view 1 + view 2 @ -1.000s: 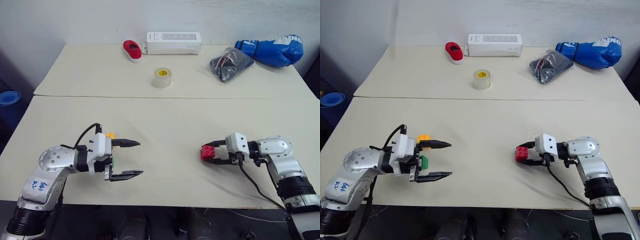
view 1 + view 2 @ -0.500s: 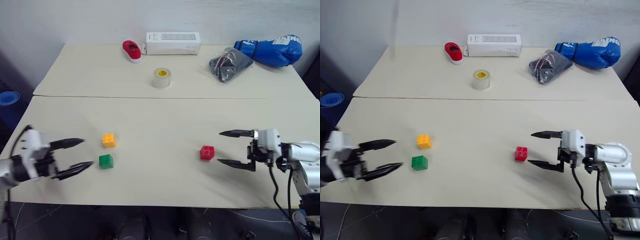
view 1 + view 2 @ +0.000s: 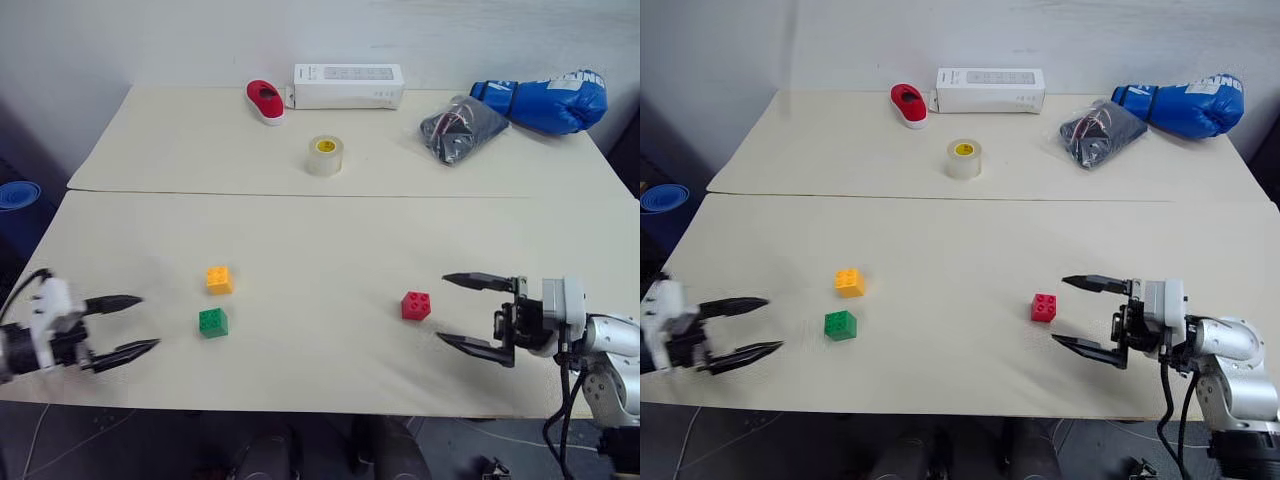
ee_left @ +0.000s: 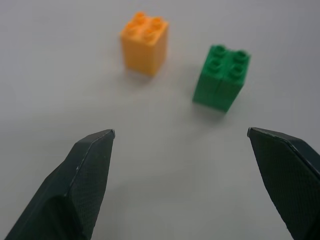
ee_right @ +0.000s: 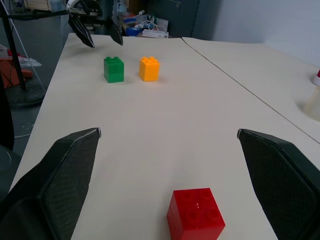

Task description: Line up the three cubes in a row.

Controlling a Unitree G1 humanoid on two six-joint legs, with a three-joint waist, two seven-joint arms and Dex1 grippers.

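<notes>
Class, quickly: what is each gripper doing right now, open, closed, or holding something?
Left gripper: jaws open, holding nothing.
Right gripper: jaws open, holding nothing; red cube sits free on the table.

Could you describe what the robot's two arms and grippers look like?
Each gripper has two black, tapered, pointed fingers on a white housing. The right gripper sits on a rounded silver-grey arm with black cables trailing from the wrist. The left gripper also has a black cable looping over its white housing. The finger pads look finely cross-hatched.
</notes>
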